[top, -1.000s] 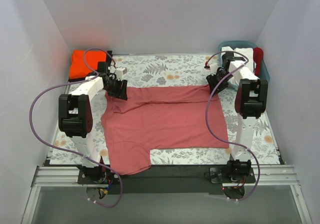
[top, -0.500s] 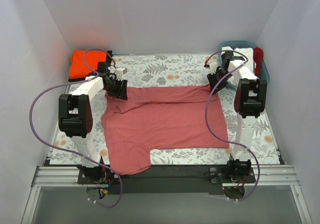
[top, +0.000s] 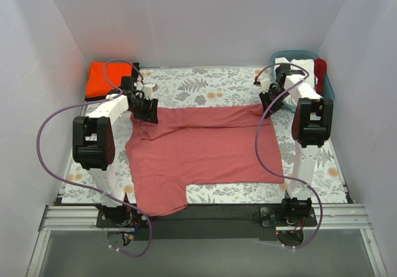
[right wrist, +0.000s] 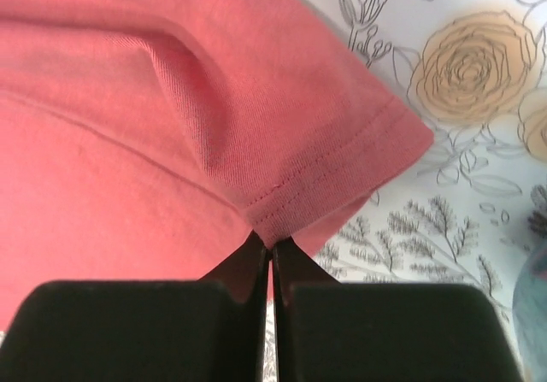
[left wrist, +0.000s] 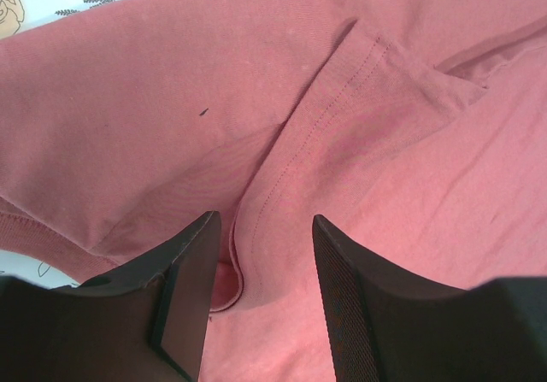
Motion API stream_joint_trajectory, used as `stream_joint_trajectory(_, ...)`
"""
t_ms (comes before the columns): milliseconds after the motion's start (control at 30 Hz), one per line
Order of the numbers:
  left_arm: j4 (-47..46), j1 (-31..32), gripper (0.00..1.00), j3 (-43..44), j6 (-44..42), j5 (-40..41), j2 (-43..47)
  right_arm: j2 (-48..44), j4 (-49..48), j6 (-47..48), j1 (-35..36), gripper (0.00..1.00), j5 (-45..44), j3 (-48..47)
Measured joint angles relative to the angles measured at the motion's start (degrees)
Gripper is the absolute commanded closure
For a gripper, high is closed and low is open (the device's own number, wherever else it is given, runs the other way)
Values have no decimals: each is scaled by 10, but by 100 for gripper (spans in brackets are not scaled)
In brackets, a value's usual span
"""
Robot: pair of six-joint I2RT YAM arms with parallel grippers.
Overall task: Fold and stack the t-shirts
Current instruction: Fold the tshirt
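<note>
The rose-red shirt (top: 205,147) lies spread out in the middle of the desk (top: 205,85), with its far edge folded over. Bare desk shows behind it. The right jaws squeeze its far right corner. The left jaws stand apart over its far left fold. The orange shirt (top: 102,79) sits folded far left.

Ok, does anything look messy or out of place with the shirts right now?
The red shirt lies askew: its far edge is folded over unevenly and one sleeve sticks out toward the near edge. The orange shirt looks neatly folded. Nothing spilled or damaged.
</note>
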State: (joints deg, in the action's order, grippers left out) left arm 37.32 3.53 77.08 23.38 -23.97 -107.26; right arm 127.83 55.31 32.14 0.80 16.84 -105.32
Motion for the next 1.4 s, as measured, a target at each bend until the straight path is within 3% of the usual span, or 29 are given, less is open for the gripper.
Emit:
stream_joint_trajectory(233,0,0,54,-3,0,3,3,-40,12,13,-11,99,-11,22)
stream_joint_trajectory(267,0,0,54,-3,0,4,4,-41,14,13,-16,96,-12,22)
stream_joint_trajectory(300,0,0,54,-4,0,4,4,-41,14,13,-20,74,-13,22)
stream_joint_trajectory(400,0,0,54,-5,0,4,5,-41,17,11,-29,65,-13,21)
stream_joint_trajectory(867,5,0,52,-5,-3,2,5,-38,22,-1,-30,65,18,25)
stream_joint_trajectory(1233,19,0,50,4,-14,27,5,-37,33,14,-30,67,-7,56)
stream_joint_trajectory(1267,22,0,45,4,-16,32,5,-37,33,16,-30,67,-9,56)
stream_joint_trajectory(1400,36,0,44,4,-26,47,5,-37,33,19,-30,67,-13,56)
